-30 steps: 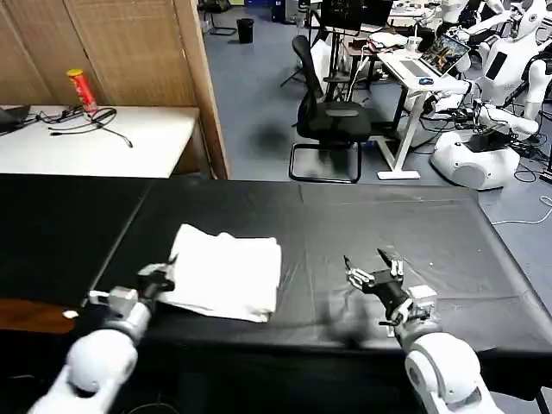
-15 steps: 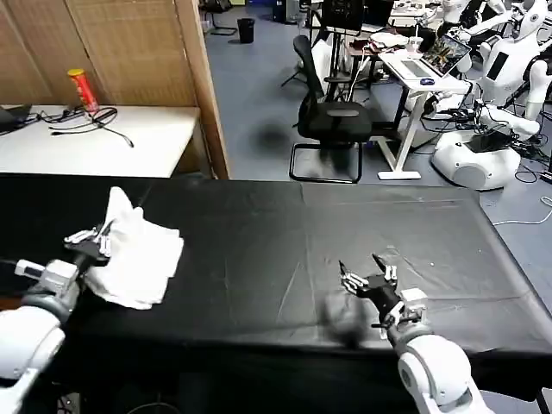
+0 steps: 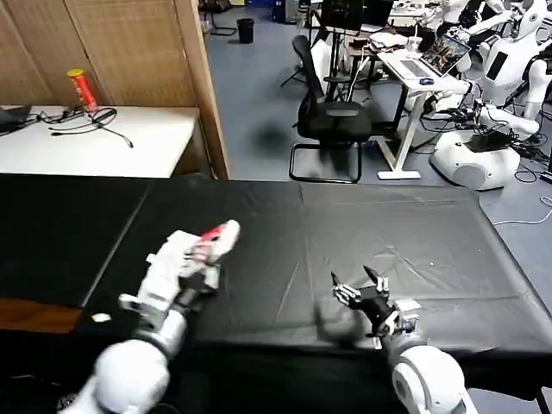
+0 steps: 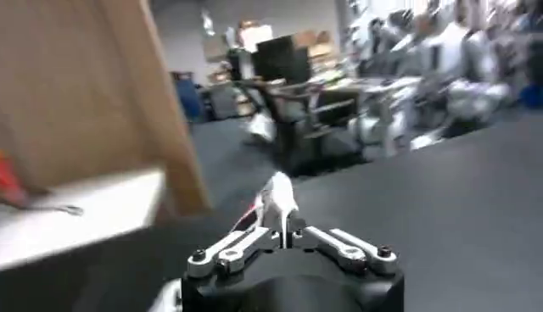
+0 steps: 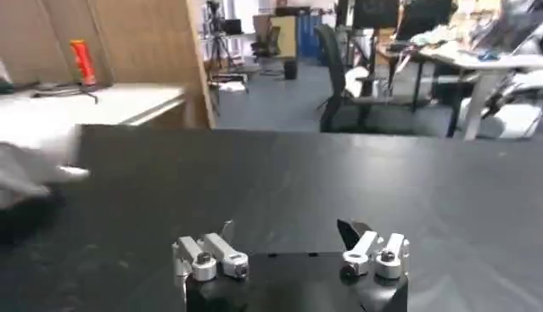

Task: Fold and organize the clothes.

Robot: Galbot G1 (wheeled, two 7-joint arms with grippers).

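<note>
The white T-shirt (image 3: 177,250) is bunched into a loose wad with a bit of red print showing at its tip, held above the left part of the black-covered table (image 3: 293,216). My left gripper (image 3: 197,260) is shut on it. In the left wrist view the fingers (image 4: 254,240) meet on a pinch of the white cloth (image 4: 278,197). My right gripper (image 3: 358,289) is open low over the table's front right, holding nothing. In the right wrist view its fingers (image 5: 222,246) are spread wide over bare black cloth, and the shirt (image 5: 21,174) shows far off to one side.
A white side table (image 3: 95,142) with cables and a red can (image 3: 82,89) stands at the back left beside a wooden partition (image 3: 203,86). An office chair (image 3: 332,121) and desks stand behind the table. A brown strip (image 3: 34,315) shows at the front left edge.
The shirt lay folded on the table, was lifted and carried far left, and has now swung back toward the middle in my left gripper. My right gripper drifted slightly left.
</note>
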